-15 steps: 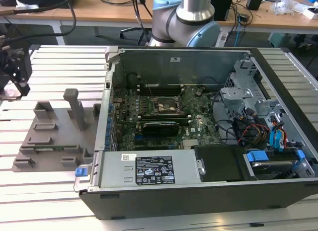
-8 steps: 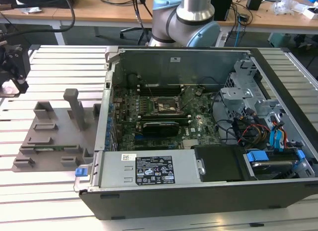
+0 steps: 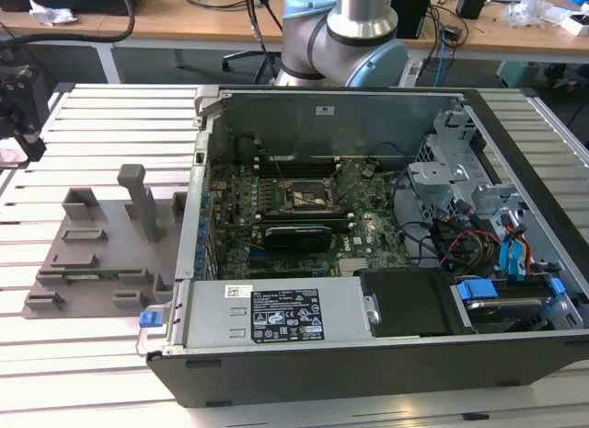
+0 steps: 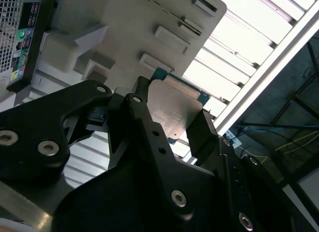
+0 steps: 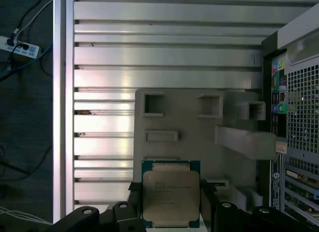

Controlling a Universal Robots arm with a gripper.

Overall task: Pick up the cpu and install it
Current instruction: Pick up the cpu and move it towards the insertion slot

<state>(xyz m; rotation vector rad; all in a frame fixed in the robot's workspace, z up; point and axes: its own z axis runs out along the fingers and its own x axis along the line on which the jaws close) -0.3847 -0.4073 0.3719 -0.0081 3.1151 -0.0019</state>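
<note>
An open computer case (image 3: 368, 368) lies on the slatted worktop (image 3: 101, 106), toward the exterior view's right. Just beside it, on the exterior view's left, lies a parts holder (image 3: 101, 262). Inside the case the motherboard (image 3: 368, 227) lies flat, with the cpu socket (image 3: 308, 200) near its middle and an expansion card (image 3: 294, 235) just in front of the socket. A power supply (image 3: 207, 318) runs along the near wall — drive bays (image 3: 469, 198) take the right end. The arm's base (image 3: 345, 41) stands behind the case. In the first wrist view the cpu (image 5: 171, 192) sits clamped between the fingers of the hand (image 5: 171, 204), with the parts holder beneath it.
</note>
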